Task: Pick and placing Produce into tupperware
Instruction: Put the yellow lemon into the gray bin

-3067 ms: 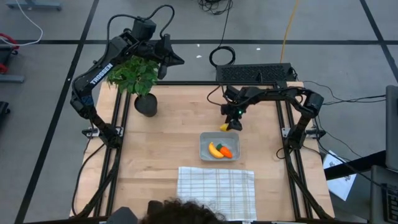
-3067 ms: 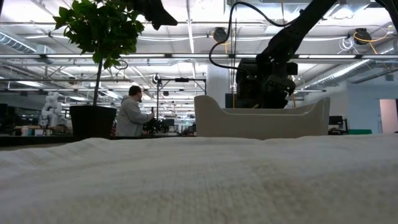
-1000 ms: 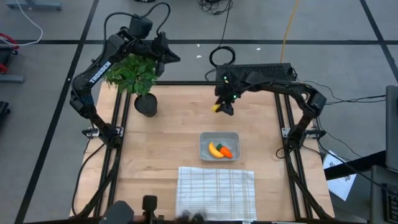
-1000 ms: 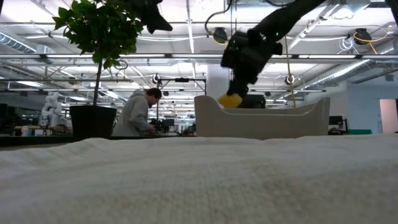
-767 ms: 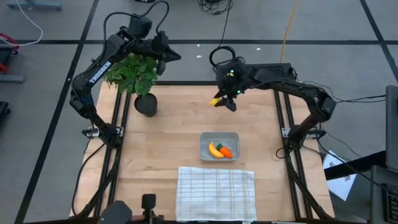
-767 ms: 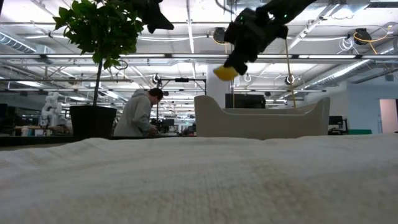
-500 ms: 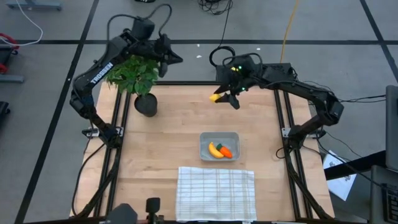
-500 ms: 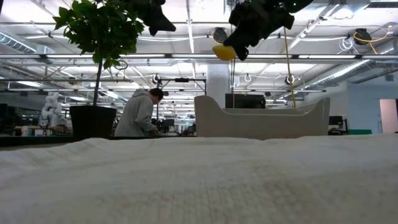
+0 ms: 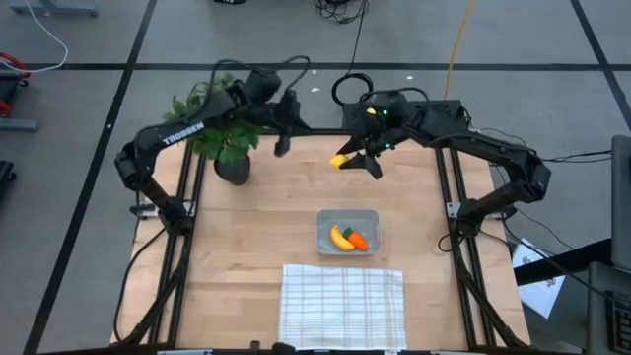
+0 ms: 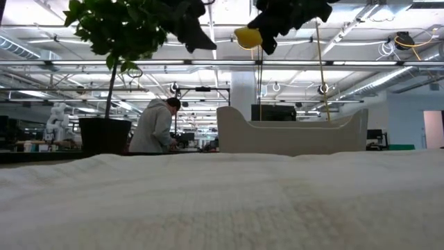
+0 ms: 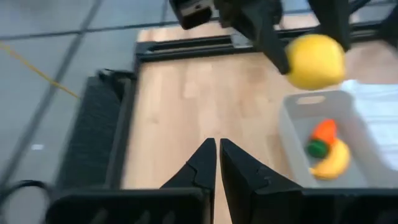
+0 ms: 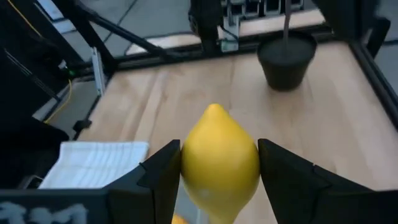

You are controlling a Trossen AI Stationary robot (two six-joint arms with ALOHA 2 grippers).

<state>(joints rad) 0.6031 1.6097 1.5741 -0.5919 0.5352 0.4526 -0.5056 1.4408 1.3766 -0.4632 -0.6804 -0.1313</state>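
The lemon (image 12: 219,163) sits squeezed between the two fingers (image 12: 287,176) of the right gripper (image 9: 357,161), held in the air above the far part of the bench (image 9: 266,227), upper centre of the high view; in the low view it hangs at top centre, above the tub's rim. The left gripper (image 9: 284,123) hovers just left of it, beside the plant (image 9: 219,128), its fingers (image 11: 200,168) pressed together and empty. White lettering "TROSSEN" runs along the left arm (image 9: 185,130). The tub (image 9: 347,233) stands at bench centre, holding the banana (image 9: 340,239) and carrot (image 9: 356,239) side by side. A checked cloth (image 9: 341,304) lies below it at the near edge.
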